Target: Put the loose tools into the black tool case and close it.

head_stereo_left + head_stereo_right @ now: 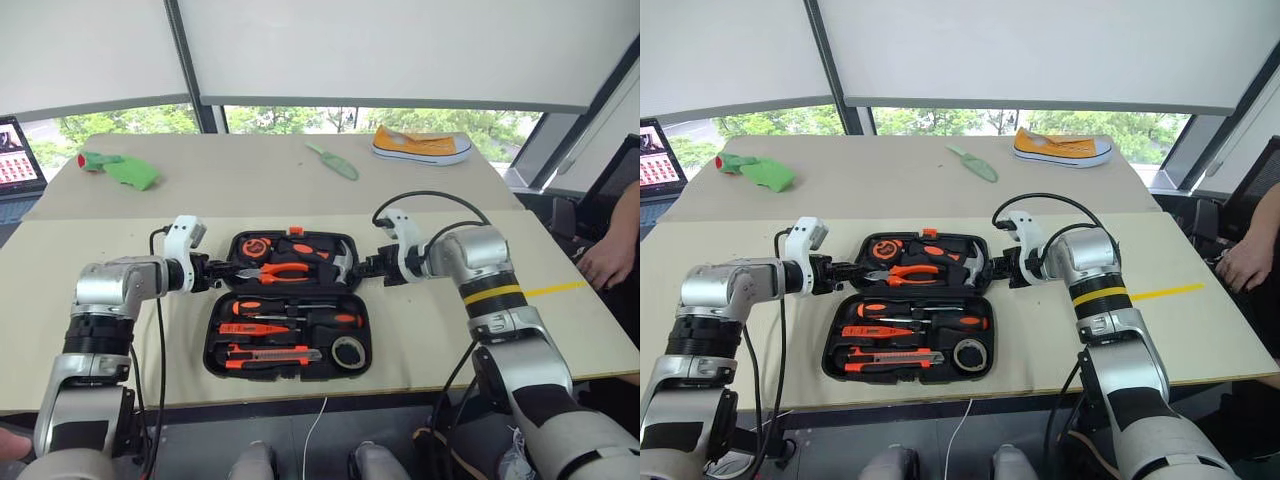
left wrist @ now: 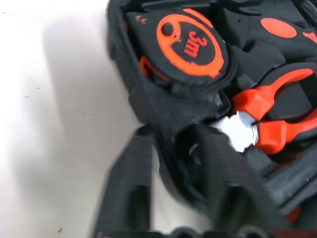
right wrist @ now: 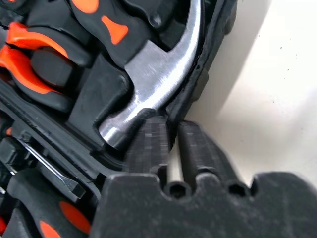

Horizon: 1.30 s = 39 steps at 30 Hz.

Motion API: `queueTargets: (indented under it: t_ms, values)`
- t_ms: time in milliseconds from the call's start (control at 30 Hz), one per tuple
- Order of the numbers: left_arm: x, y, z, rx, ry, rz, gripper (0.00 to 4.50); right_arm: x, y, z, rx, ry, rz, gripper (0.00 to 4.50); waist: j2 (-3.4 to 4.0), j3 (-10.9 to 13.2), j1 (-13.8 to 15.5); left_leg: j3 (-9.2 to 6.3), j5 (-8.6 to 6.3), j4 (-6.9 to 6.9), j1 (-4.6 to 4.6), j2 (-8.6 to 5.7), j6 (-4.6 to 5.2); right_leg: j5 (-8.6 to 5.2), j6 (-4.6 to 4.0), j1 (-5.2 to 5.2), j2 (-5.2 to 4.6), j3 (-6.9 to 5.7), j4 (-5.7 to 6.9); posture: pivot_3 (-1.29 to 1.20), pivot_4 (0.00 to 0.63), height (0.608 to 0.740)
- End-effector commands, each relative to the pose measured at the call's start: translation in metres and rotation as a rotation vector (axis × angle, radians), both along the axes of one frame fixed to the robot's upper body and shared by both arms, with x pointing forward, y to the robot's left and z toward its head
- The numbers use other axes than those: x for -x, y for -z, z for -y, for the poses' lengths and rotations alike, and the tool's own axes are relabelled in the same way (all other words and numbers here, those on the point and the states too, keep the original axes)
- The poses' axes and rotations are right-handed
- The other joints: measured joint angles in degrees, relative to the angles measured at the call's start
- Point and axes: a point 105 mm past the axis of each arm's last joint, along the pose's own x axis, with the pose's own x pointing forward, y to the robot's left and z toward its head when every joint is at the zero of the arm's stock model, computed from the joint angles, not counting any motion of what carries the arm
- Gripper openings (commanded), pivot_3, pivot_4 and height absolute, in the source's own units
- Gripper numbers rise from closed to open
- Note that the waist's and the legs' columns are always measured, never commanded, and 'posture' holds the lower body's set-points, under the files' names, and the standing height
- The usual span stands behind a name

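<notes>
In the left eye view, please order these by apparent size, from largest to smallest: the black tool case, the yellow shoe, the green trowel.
1. black tool case, clearly largest, though also nearest the camera.
2. yellow shoe.
3. green trowel, smallest.
The shoe and trowel lie about equally far away, so their order is reliable.

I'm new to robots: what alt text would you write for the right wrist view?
Two black fingers of the right end effector are shut on the side rim of an open black plastic tool case, beside a shiny steel hammer head seated inside. Orange-handled pliers lie further in; pale tabletop lies outside.
</notes>
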Motion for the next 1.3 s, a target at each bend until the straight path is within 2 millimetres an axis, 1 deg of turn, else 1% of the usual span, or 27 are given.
queueTargets:
  t_ms: [33,100,167,200,267,300,367,400,467,567,633,667,733,767,800,833,867,900,967,1000,1067,1133,1167,1200,1233,1267,1300]
  values:
    - [-0.003,-0.009,-0.013,0.029,-0.071,0.056,0.02,-0.007,-0.018,-0.004,-0.087,-0.006,0.155,0.00,0.00,0.0,-0.2,0.00,0.03,0.00,0.00,0.00,0.01,0.05,0.00,0.00,0.00,0.01,-0.01,0.00,0.150,0.740]
    - [-0.002,-0.017,-0.009,0.081,-0.053,0.130,0.02,-0.009,-0.031,-0.006,-0.090,-0.050,0.320,0.00,0.00,0.0,-0.3,-0.01,0.07,-0.01,0.00,0.00,0.04,0.09,0.02,0.00,0.01,0.01,-0.03,0.00,0.150,0.740]
    - [0.002,-0.033,-0.001,0.156,0.018,0.277,0.02,-0.005,-0.044,-0.009,-0.090,-0.116,0.494,0.00,0.01,0.0,-0.3,-0.01,0.08,-0.02,-0.01,0.00,0.03,0.09,0.02,-0.02,0.01,0.02,-0.03,0.00,0.150,0.740]
    - [0.007,-0.038,0.002,0.159,0.054,0.344,0.02,-0.003,-0.050,-0.009,-0.089,-0.140,0.567,0.00,0.01,0.0,-0.3,0.00,0.08,-0.03,-0.03,0.00,0.03,0.09,0.02,-0.04,0.01,0.02,-0.04,0.00,0.150,0.740]
    - [0.015,-0.040,0.000,0.123,0.074,0.450,0.02,0.005,-0.058,-0.006,-0.040,-0.205,0.735,0.00,0.00,0.1,-0.3,0.01,0.09,-0.04,-0.20,0.00,0.01,0.10,0.03,-0.16,0.00,0.03,-0.08,0.00,0.150,0.740]
    - [0.019,-0.036,-0.004,0.080,0.066,0.488,0.02,0.011,-0.059,-0.003,0.022,-0.255,0.844,0.00,0.01,0.1,-0.2,0.01,0.09,-0.06,-0.28,0.00,0.00,0.11,0.04,-0.19,-0.01,0.03,-0.13,0.00,0.150,0.740]
    - [0.027,-0.031,-0.011,-0.020,0.060,0.584,0.02,0.023,-0.054,0.004,0.148,-0.362,1.031,0.00,0.01,0.1,0.0,0.02,0.07,-0.09,-0.36,-0.03,-0.02,0.09,0.07,-0.24,-0.04,0.02,-0.20,0.00,0.150,0.740]
    - [0.031,-0.027,-0.016,-0.079,0.036,0.623,0.02,0.029,-0.048,0.010,0.208,-0.414,1.108,0.00,0.02,0.1,0.1,0.02,0.06,-0.12,-0.37,-0.03,-0.02,0.09,0.07,-0.24,-0.05,0.01,-0.24,0.00,0.150,0.740]
    - [0.039,-0.022,-0.021,-0.179,0.007,0.710,0.02,0.040,-0.038,0.021,0.291,-0.491,1.213,0.00,0.02,0.1,0.1,0.04,0.04,-0.18,-0.36,-0.09,-0.03,0.08,0.10,-0.21,-0.10,0.01,-0.38,0.00,0.150,0.740]
    - [0.059,-0.004,-0.020,-0.295,0.031,0.794,0.02,0.053,-0.022,0.034,0.384,-0.546,1.342,0.00,0.02,0.1,0.0,0.08,0.04,-0.19,-0.20,-0.11,-0.03,0.11,0.13,-0.04,-0.14,0.05,-0.46,0.00,0.150,0.740]
    - [0.074,0.021,-0.027,-0.446,0.044,0.784,0.02,0.065,-0.001,0.041,0.436,-0.601,1.378,0.00,0.02,0.1,-0.2,0.12,0.04,-0.19,-0.05,-0.11,-0.03,0.11,0.13,0.07,-0.14,0.10,-0.45,0.00,0.150,0.740]
    - [0.081,0.032,-0.028,-0.486,0.068,0.771,0.02,0.069,0.007,0.043,0.451,-0.623,1.393,0.00,0.03,0.1,-0.2,0.14,0.04,-0.19,0.02,-0.11,-0.03,0.11,0.13,0.11,-0.14,0.12,-0.45,0.00,0.150,0.740]
    - [0.092,0.043,-0.032,-0.510,0.084,0.768,0.02,0.073,0.019,0.047,0.485,-0.643,1.401,0.00,0.03,0.1,-0.2,0.17,0.01,-0.32,0.58,-0.11,-0.01,0.09,0.14,0.67,-0.16,0.14,-0.58,0.00,0.150,0.740]
    - [0.097,0.045,-0.034,-0.493,0.067,0.771,0.02,0.075,0.023,0.049,0.492,-0.640,1.405,0.00,0.04,0.1,-0.2,0.25,0.00,-0.44,0.95,-0.11,-0.01,0.06,0.13,0.94,-0.20,0.15,-0.66,0.00,0.150,0.740]
    - [0.101,0.047,-0.040,-0.471,0.038,0.764,0.02,0.076,0.029,0.053,0.496,-0.636,1.388,0.00,0.10,0.0,-0.3,0.30,0.00,-0.49,1.06,-0.11,-0.01,-0.01,0.11,1.04,-0.22,0.17,-0.73,0.00,0.150,0.740]
    - [0.104,0.049,-0.046,-0.475,0.010,0.759,0.74,0.077,0.034,0.057,0.502,-0.628,1.376,0.73,0.18,-0.1,-0.3,0.37,0.01,-0.60,1.14,-0.11,-0.02,-0.02,0.14,1.05,-0.25,0.20,-0.84,0.00,0.150,0.740]
    - [0.106,0.050,-0.050,-0.482,-0.006,0.755,0.90,0.077,0.036,0.059,0.504,-0.623,1.372,0.91,0.18,-0.1,-0.4,0.41,0.01,-0.65,1.17,-0.11,-0.01,-0.01,0.14,1.06,-0.26,0.24,-0.90,0.00,0.150,0.740]
    - [0.107,0.051,-0.055,-0.497,-0.013,0.748,1.39,0.078,0.037,0.062,0.520,-0.625,1.374,1.34,0.12,0.0,-0.5,0.43,0.02,-0.65,1.25,-0.11,0.00,0.00,0.16,1.12,-0.26,0.26,-0.90,0.00,0.150,0.740]
    - [0.107,0.050,-0.069,-0.443,-0.073,0.702,1.96,0.079,0.032,0.070,0.546,-0.620,1.398,1.86,0.05,0.0,-0.3,0.50,0.02,-0.70,1.25,-0.10,0.00,0.04,0.09,1.06,-0.28,0.29,-0.92,0.00,0.150,0.740]
    - [0.108,0.048,-0.074,-0.406,-0.094,0.688,2.00,0.082,0.030,0.074,0.553,-0.621,1.408,2.36,0.06,0.0,-0.4,0.53,0.02,-0.73,1.23,-0.10,0.01,0.04,0.09,1.04,-0.28,0.32,-0.91,0.00,0.150,0.740]
    - [0.107,0.045,-0.082,-0.370,-0.108,0.660,2.00,0.086,0.029,0.082,0.542,-0.605,1.377,2.91,0.06,0.0,-0.4,0.55,0.02,-0.79,1.25,-0.08,0.01,0.06,0.10,0.97,-0.24,0.35,-0.88,0.00,0.150,0.740]
    - [0.104,0.042,-0.083,-0.349,-0.085,0.640,2.00,0.091,0.030,0.088,0.478,-0.573,1.292,2.91,0.02,0.0,-0.4,0.56,0.02,-0.80,1.26,-0.08,0.01,0.05,0.12,0.99,-0.24,0.35,-0.89,0.00,0.150,0.740]
    - [0.100,0.039,-0.082,-0.338,-0.074,0.630,2.00,0.096,0.026,0.088,0.415,-0.545,1.256,2.91,0.00,0.0,-0.3,0.55,0.02,-0.81,1.27,-0.08,0.01,0.05,0.11,1.04,-0.24,0.36,-0.91,0.00,0.150,0.740]
    - [0.096,0.037,-0.081,-0.324,-0.062,0.620,2.00,0.101,0.023,0.086,0.348,-0.534,1.214,2.69,-0.02,0.0,-0.1,0.54,0.02,-0.82,1.27,-0.08,0.01,0.03,0.13,1.08,-0.24,0.36,-0.92,0.00,0.150,0.740]
    - [0.089,0.032,-0.080,-0.308,-0.061,0.623,1.75,0.109,0.024,0.084,0.272,-0.538,1.117,2.33,-0.03,0.0,0.0,0.54,0.02,-0.85,1.27,-0.09,0.01,0.02,0.15,1.09,-0.24,0.37,-0.94,0.00,0.150,0.740]
    - [0.082,0.027,-0.078,-0.290,-0.061,0.623,1.47,0.118,0.024,0.080,0.208,-0.564,1.051,2.06,-0.02,0.0,0.2,0.52,0.02,-0.84,1.24,-0.09,0.01,0.02,0.14,1.09,-0.24,0.37,-0.95,0.00,0.150,0.740]
    - [0.075,0.022,-0.073,-0.275,-0.037,0.628,1.30,0.131,0.027,0.074,0.156,-0.617,0.970,1.81,-0.02,0.0,0.5,0.51,0.02,-0.85,1.22,-0.10,0.01,0.01,0.15,1.09,-0.25,0.37,-0.94,0.00,0.150,0.740]
